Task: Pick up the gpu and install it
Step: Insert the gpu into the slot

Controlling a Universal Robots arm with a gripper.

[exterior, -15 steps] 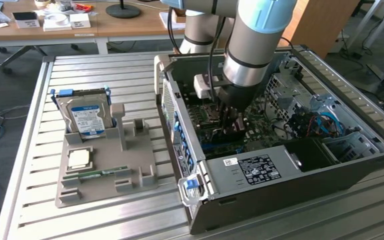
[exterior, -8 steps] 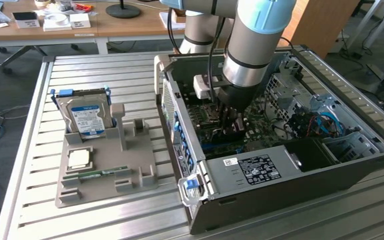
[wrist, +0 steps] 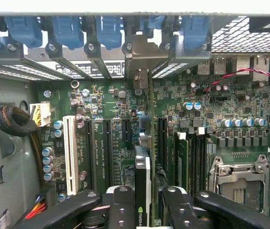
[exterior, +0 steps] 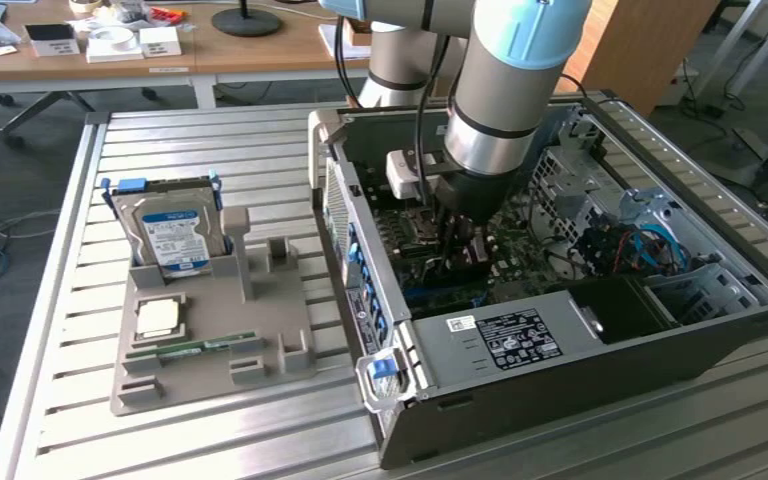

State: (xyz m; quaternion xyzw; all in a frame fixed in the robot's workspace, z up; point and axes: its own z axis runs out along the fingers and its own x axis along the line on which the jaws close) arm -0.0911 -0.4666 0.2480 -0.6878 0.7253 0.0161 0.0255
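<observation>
Computer case lies open on the slatted metal table, with the green motherboard inside it. Beside it, on the exterior view's left, a grey holder carries a hard drive. Inside the case, the gripper has its jaws clamped on the gpu, which stands on edge, upright over the motherboard slots.

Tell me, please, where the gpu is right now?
The gpu stands on edge between the gripper fingers, down over the motherboard slots inside the open computer case, toward the exterior view's right.
</observation>
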